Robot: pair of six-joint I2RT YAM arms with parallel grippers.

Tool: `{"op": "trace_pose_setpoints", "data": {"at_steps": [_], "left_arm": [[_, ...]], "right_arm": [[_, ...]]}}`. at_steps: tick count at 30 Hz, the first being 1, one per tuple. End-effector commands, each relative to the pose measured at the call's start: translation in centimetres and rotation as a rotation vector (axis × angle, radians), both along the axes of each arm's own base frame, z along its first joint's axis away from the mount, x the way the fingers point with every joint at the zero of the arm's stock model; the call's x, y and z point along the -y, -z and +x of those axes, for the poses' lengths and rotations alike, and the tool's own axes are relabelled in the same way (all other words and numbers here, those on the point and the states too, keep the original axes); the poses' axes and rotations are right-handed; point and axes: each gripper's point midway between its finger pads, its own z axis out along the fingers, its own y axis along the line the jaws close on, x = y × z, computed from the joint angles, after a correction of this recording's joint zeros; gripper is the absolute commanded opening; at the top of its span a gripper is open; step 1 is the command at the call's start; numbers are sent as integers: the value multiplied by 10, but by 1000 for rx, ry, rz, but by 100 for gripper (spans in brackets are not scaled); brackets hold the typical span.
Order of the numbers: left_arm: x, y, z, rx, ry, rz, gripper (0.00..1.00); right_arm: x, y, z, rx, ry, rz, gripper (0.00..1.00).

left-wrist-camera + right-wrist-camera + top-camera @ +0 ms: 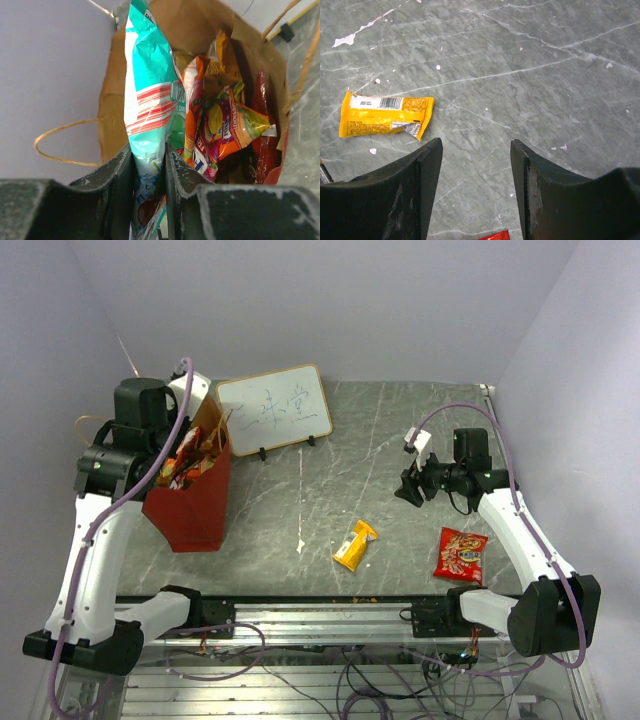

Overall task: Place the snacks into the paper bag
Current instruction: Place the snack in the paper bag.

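Grey tabletop [400, 440] bears yellow packet [354, 545]; left jaws grip teal candy bag [150, 85].

Whiteboard [275, 410] w/ handwritten Chinese chars, illegible, yellow pack [385, 116] barcode, print too small

The table [400, 430] bears paper bag [195, 510], whiteboard [275, 410] (propped upright), yellow packet [354, 545] and red packet [461, 555].

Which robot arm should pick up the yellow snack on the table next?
Right. The right end effector is open and empty near the yellow snack, while the left end effector grips the teal-white candy bag at the paper bag's mouth.
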Motion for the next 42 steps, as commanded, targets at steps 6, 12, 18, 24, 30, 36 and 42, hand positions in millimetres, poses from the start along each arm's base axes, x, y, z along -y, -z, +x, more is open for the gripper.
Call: {"op": "trace_pose_setpoints", "data": {"at_steps": [6,12,18,24,30,36,42], "left_arm": [[-26,28,19,-66,-79,46,7],[-47,48,29,-114,-68,-5,7],[-57,63,34,-142,-17,-112,7],[-64,85,37,-193,9,-192,7],[-56,110,35,-254,50,-262,7],[-56,144,25,-349,31,-279,9],[-45,176,10,-471,78,-320,23]], "right_arm": [[1,-3,-1,21,6,4,57],[1,-3,-2,22,2,6,57],[1,-1,-2,18,-1,4,57],[1,1,-1,12,1,1,57],[1,4,-1,2,3,0,57],[1,6,-1,-7,-1,2,57],[0,6,-1,-11,-2,4,57]]}}
